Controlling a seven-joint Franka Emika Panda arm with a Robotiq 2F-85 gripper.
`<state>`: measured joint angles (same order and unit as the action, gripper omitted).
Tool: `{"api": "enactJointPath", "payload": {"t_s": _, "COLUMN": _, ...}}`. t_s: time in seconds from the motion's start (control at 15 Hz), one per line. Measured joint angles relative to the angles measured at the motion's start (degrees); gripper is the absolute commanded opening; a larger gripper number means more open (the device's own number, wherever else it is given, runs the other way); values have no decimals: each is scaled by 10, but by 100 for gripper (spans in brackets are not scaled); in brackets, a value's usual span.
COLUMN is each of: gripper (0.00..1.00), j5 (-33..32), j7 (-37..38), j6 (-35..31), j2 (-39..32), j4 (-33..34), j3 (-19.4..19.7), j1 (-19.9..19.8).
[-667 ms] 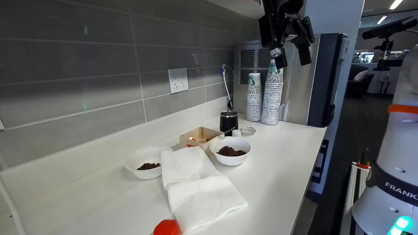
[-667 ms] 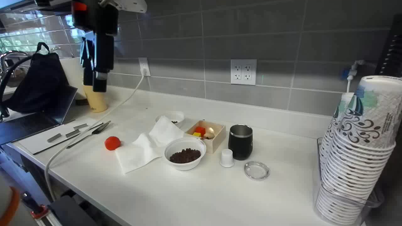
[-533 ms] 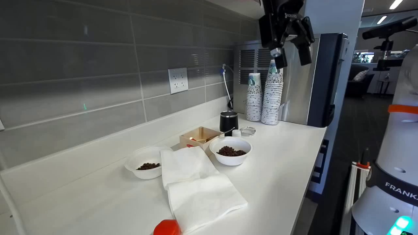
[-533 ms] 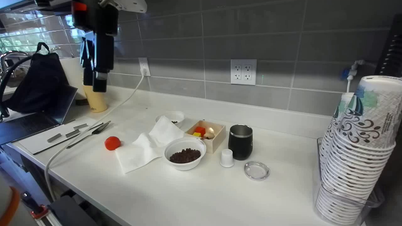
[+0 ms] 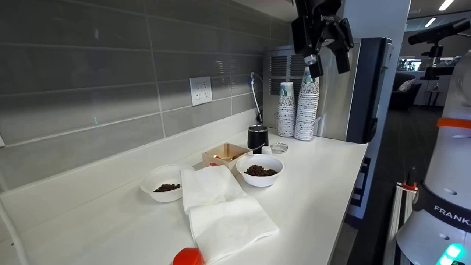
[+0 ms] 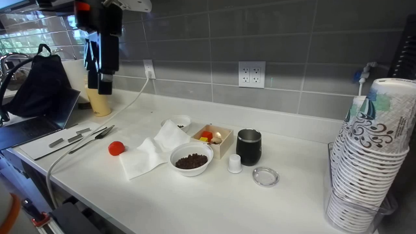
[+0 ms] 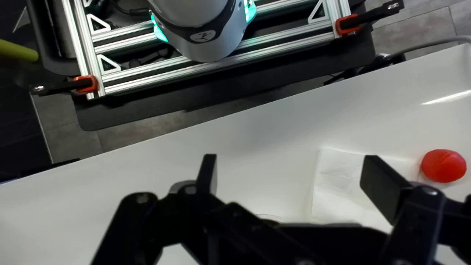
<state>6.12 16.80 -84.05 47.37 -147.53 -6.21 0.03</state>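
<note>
With fingers (image 5: 343, 62) spread and nothing grasped, the gripper (image 5: 330, 68) is held well above folded white paper (image 5: 232, 224) and a white bowl (image 5: 259, 181), by which brown pellets (image 5: 259, 170) are presumably kept from scattering.

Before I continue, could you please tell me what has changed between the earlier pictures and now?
Very little: in an exterior view, the end effector has shifted slightly toward the right of the picture. Nothing was taken hold of or let go; it is open and empty. The red object, the wooden box and the black tumbler stayed as they were.
</note>
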Motion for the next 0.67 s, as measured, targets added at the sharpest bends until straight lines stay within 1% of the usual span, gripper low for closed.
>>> {"api": "enactJointPath", "payload": {"t_s": 0.13, "gripper": 100, "j5": -24, "j7": 0, "j6": -13, "j2": 12, "j4": 4, "j3": -15, "j1": 0}}
{"api": "enactJointPath", "payload": {"t_s": 0.33, "gripper": 100, "j5": -64, "j7": 0, "j6": -16, "j2": 51, "j4": 20, "j3": -32, "j1": 0}}
{"api": "enactJointPath", "payload": {"t_s": 0.53, "gripper": 100, "j5": -115, "j7": -3, "j6": -15, "j2": 105, "j4": 44, "j3": -29, "j1": -2}}
{"api": "enactJointPath", "payload": {"t_s": 0.67, "gripper": 100, "j5": -155, "j7": -13, "j6": -18, "j2": 139, "j4": 66, "j3": -16, "j1": -9}}
